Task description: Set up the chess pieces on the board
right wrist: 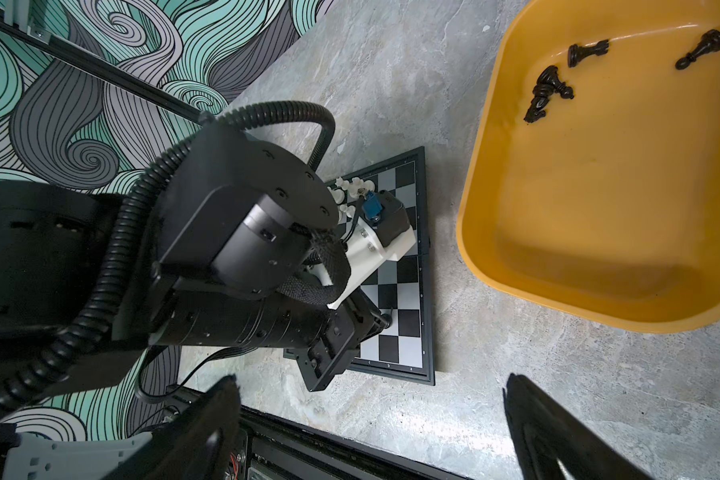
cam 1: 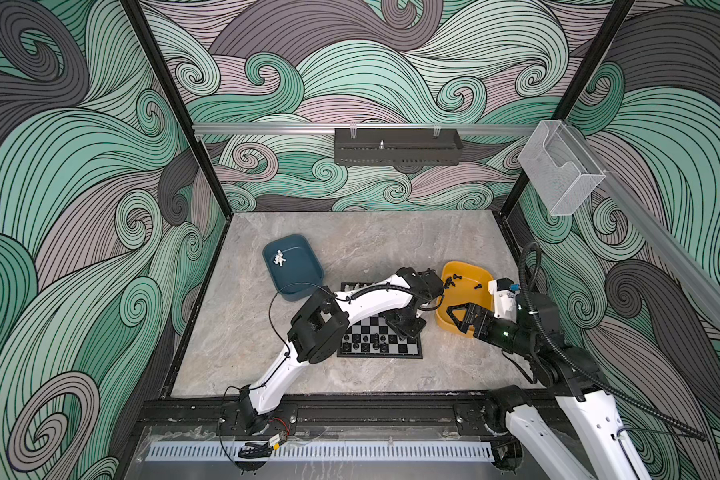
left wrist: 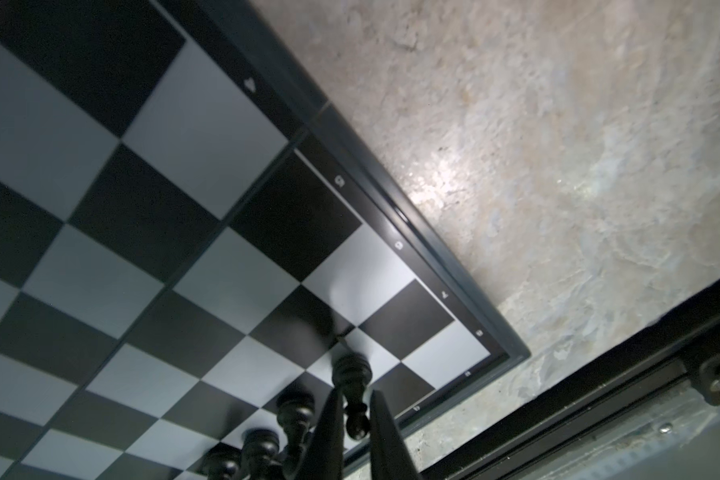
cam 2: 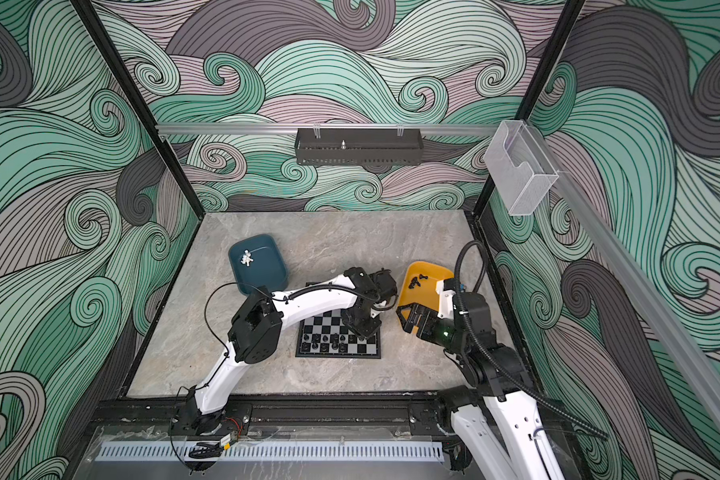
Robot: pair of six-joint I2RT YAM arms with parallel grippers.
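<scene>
Black chess piece (left wrist: 350, 370) stands on the board (cam 1: 368, 323) near its corner, beside other black chessmen (left wrist: 294, 411), between the left gripper's (left wrist: 355, 397) narrowly parted jaws; whether they pinch it I cannot tell. The right gripper (cam 1: 454, 316) hovers over the yellow tray's (cam 1: 468, 264) near end, jaws wide and empty; loose black pieces (right wrist: 545, 91) lie inside.

Board (cam 2: 368, 348) sits mid-table (cam 2: 391, 241), with black pieces (cam 2: 329, 341) in rows along its 6 o'clock side. Left gripper (cam 2: 362, 328) points down over the board's 3 o'clock side, jaws unclear. Teal tray (cam 2: 267, 266) at the board's 10 o'clock holds white pieces (cam 2: 246, 258). Yellow tray (cam 2: 431, 268) at 2 o'clock holds loose black pieces (cam 2: 414, 282). Right gripper (cam 2: 408, 318), jaws apart, is over the yellow tray's 6 o'clock rim.
</scene>
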